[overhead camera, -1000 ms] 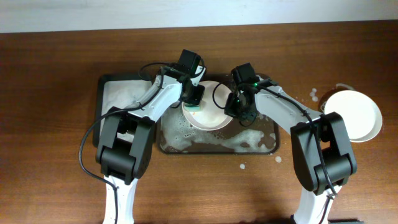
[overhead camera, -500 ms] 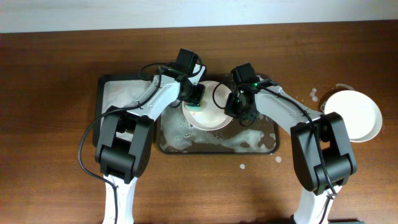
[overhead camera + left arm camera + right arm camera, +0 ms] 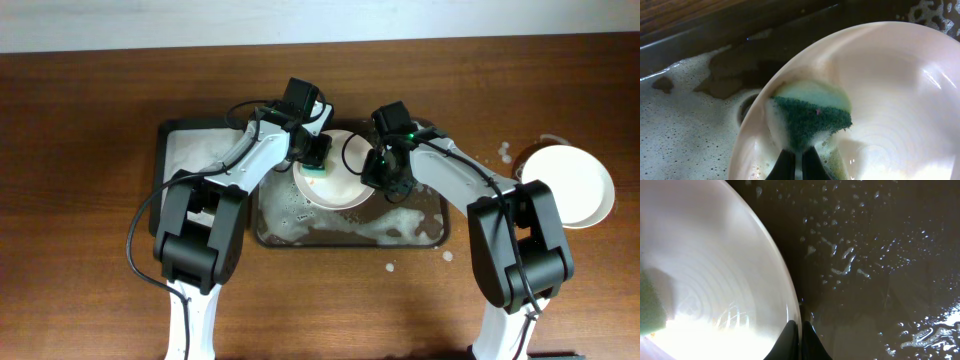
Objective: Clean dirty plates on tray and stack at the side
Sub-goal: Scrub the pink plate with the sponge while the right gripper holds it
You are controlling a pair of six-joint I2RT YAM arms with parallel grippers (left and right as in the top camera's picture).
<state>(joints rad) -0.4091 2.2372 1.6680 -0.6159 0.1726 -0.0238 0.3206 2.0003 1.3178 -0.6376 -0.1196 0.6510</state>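
Note:
A pale pink plate (image 3: 338,180) is held tilted over the dark brown tray (image 3: 420,232), which is streaked with foam. My left gripper (image 3: 313,160) is shut on a green sponge (image 3: 807,117) and presses it on the plate's inner face (image 3: 890,95) near its left rim. My right gripper (image 3: 385,180) is shut on the plate's right rim (image 3: 790,305); the plate's inside (image 3: 705,275) shows in the right wrist view. More plates (image 3: 568,185), white, are stacked on the tabletop at the right.
A smaller dark tray (image 3: 190,155) with a white inside lies left of the big tray. White soap splashes (image 3: 390,267) dot the wood table in front of and right of the tray.
My left gripper with the sponge has shifted slightly on the plate. The right arm and the plate have not visibly moved.

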